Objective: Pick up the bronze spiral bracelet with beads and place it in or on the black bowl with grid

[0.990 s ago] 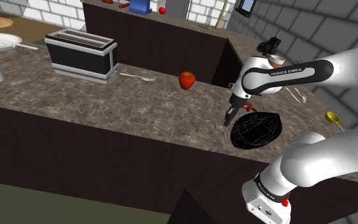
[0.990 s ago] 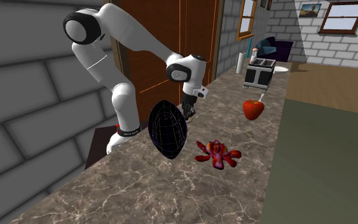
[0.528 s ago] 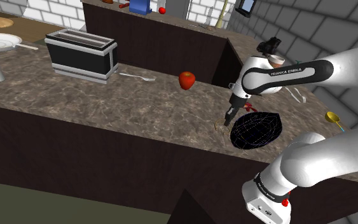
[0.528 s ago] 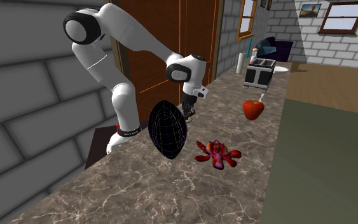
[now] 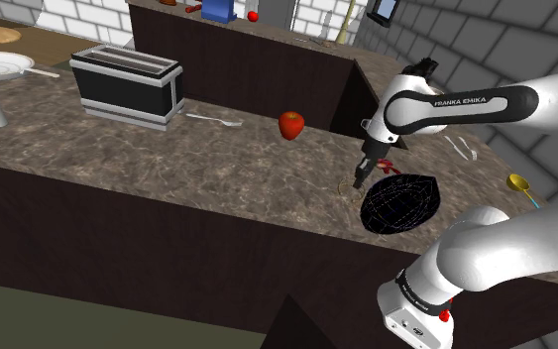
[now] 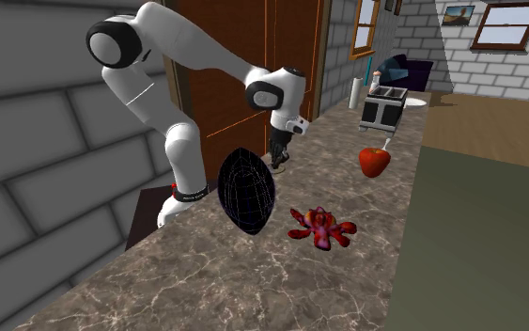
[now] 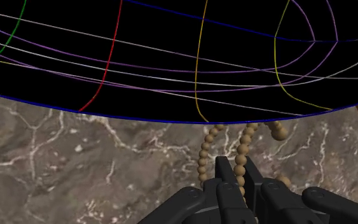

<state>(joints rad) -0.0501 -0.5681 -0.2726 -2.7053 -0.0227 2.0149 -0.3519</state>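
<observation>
A bronze beaded bracelet (image 7: pixel 203 154) hangs in loops between my black fingers (image 7: pixel 226 173), which clasp a strand of it just above the marble counter. The black bowl with coloured grid lines (image 7: pixel 171 57) lies close beyond the fingertips. In the shoulder view my gripper (image 5: pixel 359 181) points down at the bowl's (image 5: pixel 398 201) left rim, with the bracelet (image 5: pixel 348 187) a thin loop at its tip. In the second exterior view the gripper (image 6: pixel 277 162) hangs just behind the bowl (image 6: pixel 247 191).
On the counter (image 5: pixel 167 159) are a red apple (image 5: pixel 290 124), a fork (image 5: pixel 214 119) and a toaster (image 5: pixel 128 84) to the shoulder view's left. A red-purple toy (image 6: pixel 320 227) lies beside the bowl. A yellow scoop (image 5: pixel 517 182) lies on the shoulder view's right.
The arm has risen a little, and the gripper has lifted slightly by the bowl's rim with the bracelet in it. The bowl has stayed put.
</observation>
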